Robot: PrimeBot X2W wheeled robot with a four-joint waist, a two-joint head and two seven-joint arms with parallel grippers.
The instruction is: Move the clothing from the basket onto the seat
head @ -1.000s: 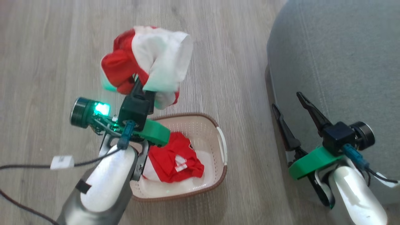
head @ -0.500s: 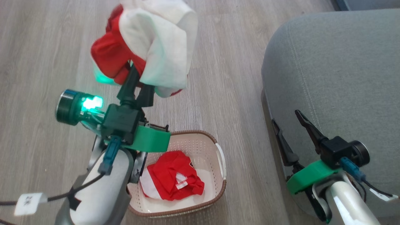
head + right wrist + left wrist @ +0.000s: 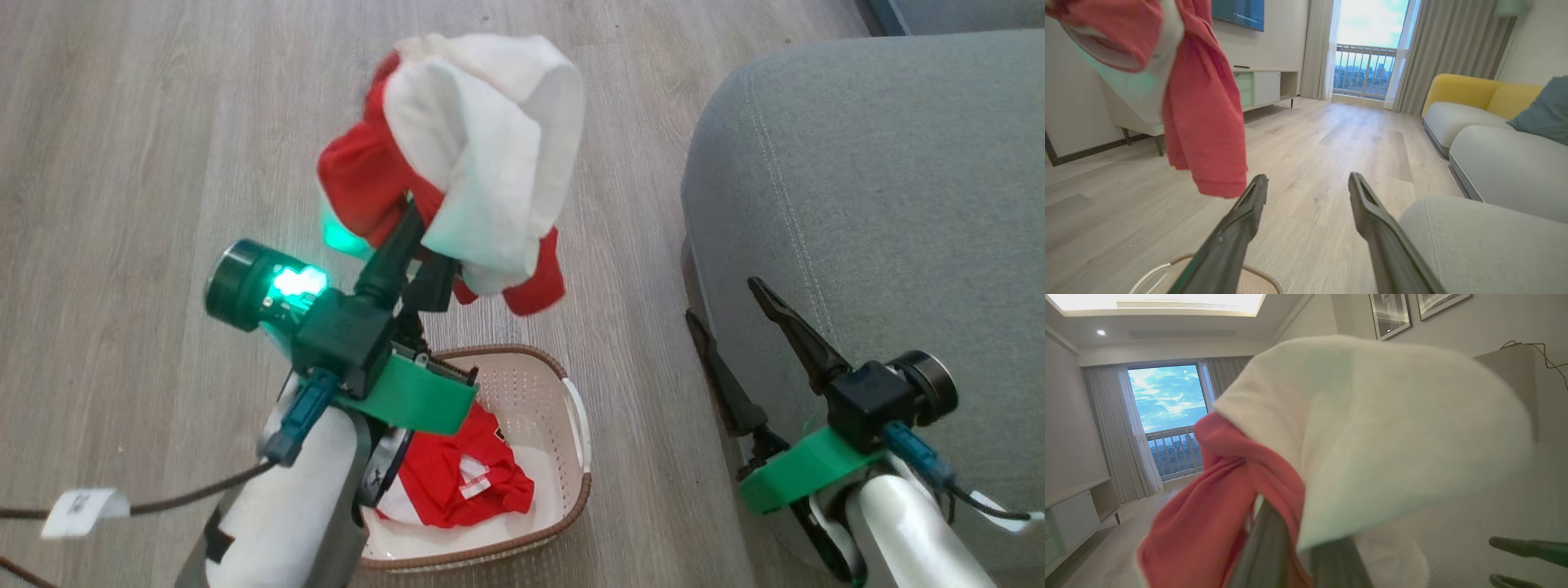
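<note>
Pinching raised red-white garment (image 3: pixel 482 180): left fingers (image 3: pixel 392 253); cable tag (image 3: pixel 84 512) writing illegible.

Soft daylight (slight motion blur)

The first garment (image 3: pixel 482 155), red with a broad white panel, is hanging bunched from the left claw (image 3: pixel 429 237), in the air above the floor (image 3: pixel 122 163), beyond the basket (image 3: pixel 531 400). The second garment (image 3: pixel 457 482), red and white, is lying crumpled on the basket's bottom. The cream basket is standing upright, near the grey-green seat (image 3: pixel 882 204) but not touching it.
</note>
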